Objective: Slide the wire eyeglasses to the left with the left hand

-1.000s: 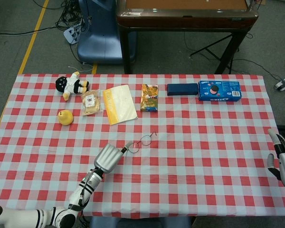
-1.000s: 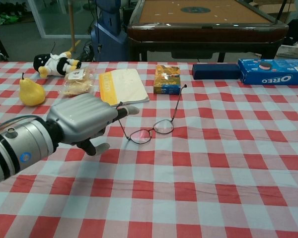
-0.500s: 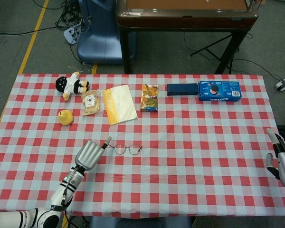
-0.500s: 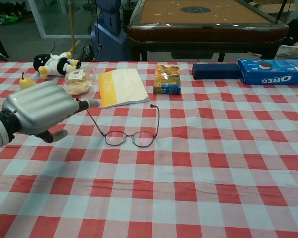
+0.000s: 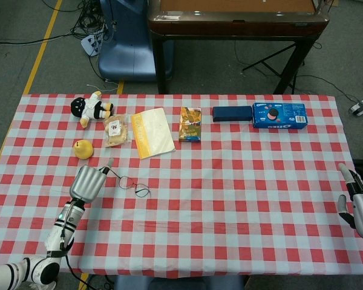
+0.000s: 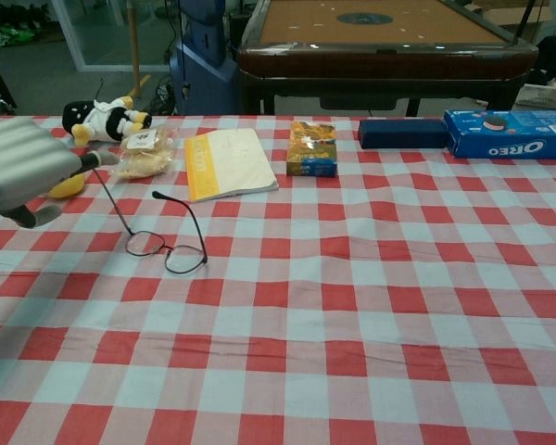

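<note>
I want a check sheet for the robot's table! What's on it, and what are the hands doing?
Surface: checked cloth, flat.
Job's things: glasses at the left, temples open, one arm's tip at the left hand.
Clutter: pear, plush toy, snack bag, booklet, yellow box, dark case, Oreo box.
Hands: left touches the glasses; right hand off the right edge, fingers apart, holding nothing.
Cables: on the floor behind.
Surroundings: wooden table, blue chair.
</note>
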